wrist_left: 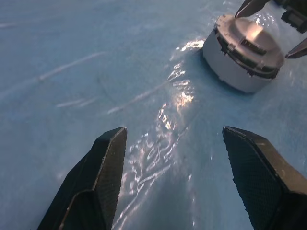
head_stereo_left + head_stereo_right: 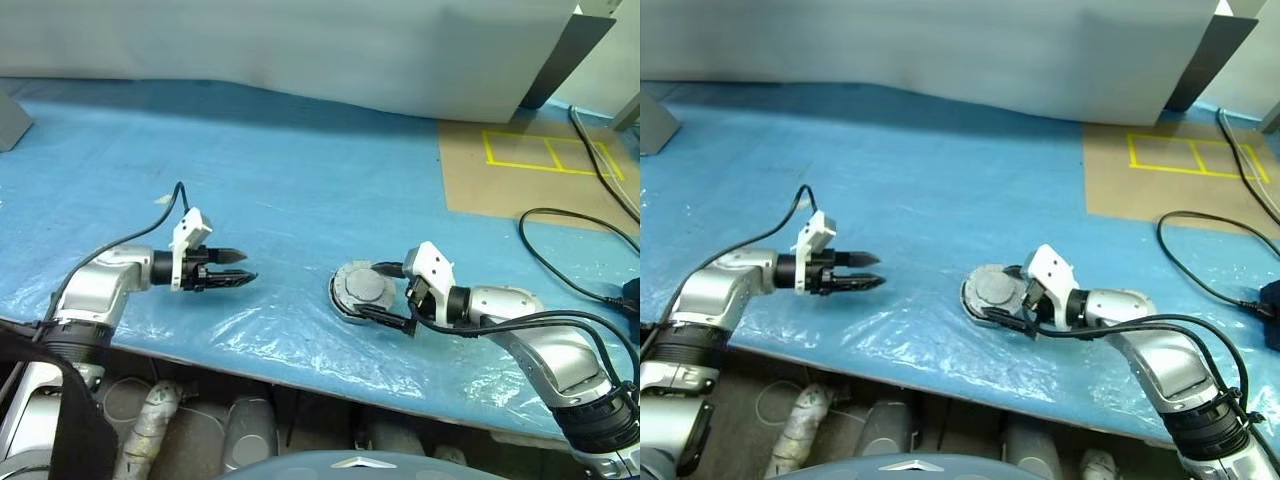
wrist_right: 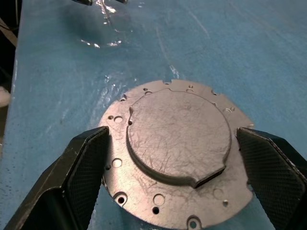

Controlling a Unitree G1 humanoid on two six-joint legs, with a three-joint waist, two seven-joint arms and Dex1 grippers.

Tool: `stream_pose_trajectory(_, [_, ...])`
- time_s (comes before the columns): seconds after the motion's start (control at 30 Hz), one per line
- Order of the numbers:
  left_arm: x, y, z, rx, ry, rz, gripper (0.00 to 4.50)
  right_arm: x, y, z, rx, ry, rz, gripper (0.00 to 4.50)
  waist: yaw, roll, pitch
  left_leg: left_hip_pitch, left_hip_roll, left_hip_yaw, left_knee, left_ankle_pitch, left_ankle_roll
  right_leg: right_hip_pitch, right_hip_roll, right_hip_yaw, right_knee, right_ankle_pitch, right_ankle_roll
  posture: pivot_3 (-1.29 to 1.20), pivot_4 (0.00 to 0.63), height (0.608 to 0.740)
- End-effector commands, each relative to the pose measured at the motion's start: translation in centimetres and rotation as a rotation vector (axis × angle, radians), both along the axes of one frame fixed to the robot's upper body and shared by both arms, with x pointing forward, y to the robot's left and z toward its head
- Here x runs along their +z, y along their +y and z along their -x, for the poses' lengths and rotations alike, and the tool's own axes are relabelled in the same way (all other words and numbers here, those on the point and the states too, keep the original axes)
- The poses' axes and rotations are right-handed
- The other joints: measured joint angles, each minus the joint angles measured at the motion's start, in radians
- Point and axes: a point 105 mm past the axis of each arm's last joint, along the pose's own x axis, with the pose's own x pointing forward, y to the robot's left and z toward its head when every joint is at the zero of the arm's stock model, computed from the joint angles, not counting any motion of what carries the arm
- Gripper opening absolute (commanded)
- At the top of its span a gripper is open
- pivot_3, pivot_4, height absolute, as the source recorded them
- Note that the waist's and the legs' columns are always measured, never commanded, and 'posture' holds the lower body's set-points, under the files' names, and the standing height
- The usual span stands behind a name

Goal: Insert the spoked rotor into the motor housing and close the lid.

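Observation:
The motor housing (image 2: 362, 290) is a round grey puck on the blue table sheet, near the front edge. The lid (image 3: 177, 148) lies flat on top of it, showing a plain metal face with small holes. The spoked rotor is hidden. My right gripper (image 2: 372, 290) is open, one black finger on each side of the housing (image 3: 144, 211), with small gaps showing in the right wrist view. My left gripper (image 2: 248, 267) is open and empty, hovering well to the housing's left and pointing toward it. The housing (image 1: 242, 52) lies ahead of the left fingers (image 1: 103, 167).
A brown board with yellow tape marks (image 2: 530, 165) lies at the back right. Black cables (image 2: 560, 265) run along the table's right side. A white panel (image 2: 300, 50) closes off the back. The table's front edge (image 2: 300, 375) runs just below both grippers.

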Motion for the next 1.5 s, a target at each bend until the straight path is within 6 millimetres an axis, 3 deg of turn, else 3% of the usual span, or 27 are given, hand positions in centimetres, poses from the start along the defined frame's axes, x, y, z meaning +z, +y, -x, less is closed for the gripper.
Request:
stream_pose_trajectory(0.03, [0.8,-0.6,1.3,-0.068,-0.054,0.000,3.35,0.1,0.3,0.0,0.028,-0.025,0.006,4.45,0.000,0.000,0.000,0.000,0.000,0.000,0.000,0.000,0.000,0.000,0.000,0.000,0.000,0.000,0.000,0.00,0.150,0.740])
stream_pose_trajectory(0.17, [0.3,-3.0,2.9,-0.175,-0.104,-0.029,3.35,-0.3,0.2,-0.1,0.027,-0.024,0.018,4.45,0.003,0.000,0.000,0.001,0.001,0.000,0.000,0.000,0.000,0.001,-0.001,0.000,0.000,0.000,0.000,0.00,0.150,0.740])
stream_pose_trajectory(0.27, [1.1,-5.3,3.1,-0.190,-0.111,0.042,3.35,-0.6,0.3,0.1,0.045,-0.028,0.037,3.84,0.002,0.000,0.000,0.002,0.001,0.000,0.001,0.000,0.000,0.002,-0.001,0.000,0.000,0.000,0.000,0.00,0.150,0.740])
stream_pose_trajectory(0.37, [1.2,-6.2,2.9,-0.194,-0.114,0.060,3.35,-0.2,0.6,0.1,0.042,-0.038,0.017,2.95,0.000,0.000,0.000,0.003,0.001,0.000,0.002,0.000,0.000,0.003,-0.001,0.001,0.001,0.000,0.000,0.00,0.150,0.740])
stream_pose_trajectory(0.67, [-0.2,-6.2,2.1,-0.180,-0.115,0.047,3.35,2.1,1.9,-0.8,0.023,-0.046,-0.040,2.95,-0.005,0.000,0.000,0.004,0.001,0.001,0.002,0.000,0.000,0.002,0.002,0.002,0.002,0.000,-0.001,0.00,0.150,0.740])
stream_pose_trajectory(0.8, [-1.1,-6.3,2.5,-0.189,-0.104,0.047,3.35,1.1,2.0,-0.6,0.025,-0.017,0.011,2.95,-0.002,0.000,0.000,0.003,0.001,0.001,0.004,0.000,0.000,0.002,0.002,0.002,0.002,0.000,-0.001,0.00,0.150,0.740])
stream_pose_trajectory(1.03, [-2.1,-5.9,2.2,-0.174,-0.098,0.039,3.35,1.3,2.1,-1.5,-0.036,0.008,0.010,2.95,-0.002,0.000,0.000,0.003,0.001,0.001,0.005,0.000,0.000,0.002,0.002,0.002,0.004,0.000,-0.001,0.00,0.150,0.740])
stream_pose_trajectory(1.33, [-2.4,-6.2,2.4,-0.180,-0.092,0.040,3.35,-3.2,1.7,-1.4,-0.095,0.123,0.107,2.95,-0.003,0.000,-0.001,0.008,0.001,0.002,0.008,0.000,0.000,0.003,0.002,0.005,0.010,0.000,-0.001,0.00,0.150,0.740])
stream_pose_trajectory(1.5, [-2.3,-6.4,2.6,-0.186,-0.088,0.040,3.35,-1.9,2.3,-2.0,-0.102,0.063,0.069,2.95,-0.004,-0.001,-0.001,0.017,0.001,0.006,0.007,0.000,0.000,0.007,0.002,0.010,0.012,0.000,-0.001,0.00,0.150,0.740])
